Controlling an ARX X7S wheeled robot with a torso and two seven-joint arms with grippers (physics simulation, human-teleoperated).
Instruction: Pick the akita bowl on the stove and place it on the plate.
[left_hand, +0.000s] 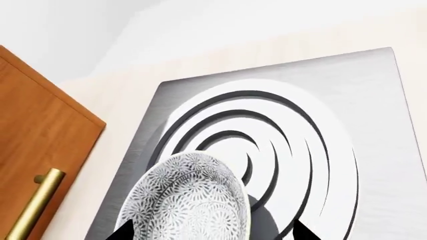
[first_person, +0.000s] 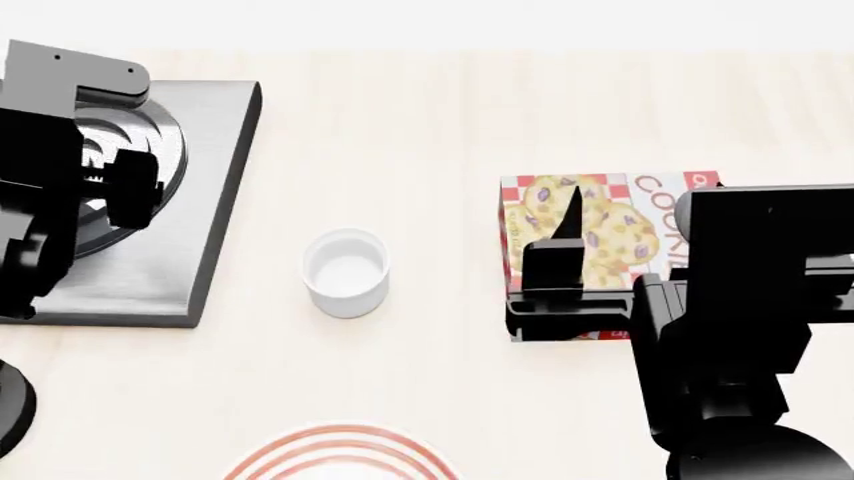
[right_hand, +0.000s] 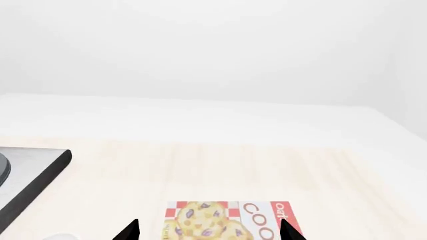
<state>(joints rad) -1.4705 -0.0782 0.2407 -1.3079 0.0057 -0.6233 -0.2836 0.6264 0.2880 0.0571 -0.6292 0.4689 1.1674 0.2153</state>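
**Operator:** Over the stove (first_person: 174, 270), at the table's left end, I have the left gripper (left_hand: 212, 235) hanging above the akita bowl (left_hand: 190, 200). The bowl sits on the burner rings (left_hand: 280, 135), off their centre. Both fingertips show as dark points either side of the bowl, spread wider than its rim, so the claw is open and grips nothing yet. I judge that spread is there so I can drop down and close on the rim.

**Observer:** From the head camera I can't find the bowl at all.

**Operator:** Right, the left arm (first_person: 54, 190) covers it there. Only the left wrist camera shows the bowl, plus a wooden cabinet door (left_hand: 33, 145) with a brass handle beside the stove.

**Observer:** And the target?

**Operator:** The plate (first_person: 340, 458) appears only in the head view, cut by the near edge, with a white cup (first_person: 347, 272) between it and the stove. I'd carry the bowl around that cup.

**Observer:** The other arm?

**Operator:** The right gripper (right_hand: 208, 231) idles over the cookie box (right_hand: 230, 221), tips apart, empty, parked clear of the route.
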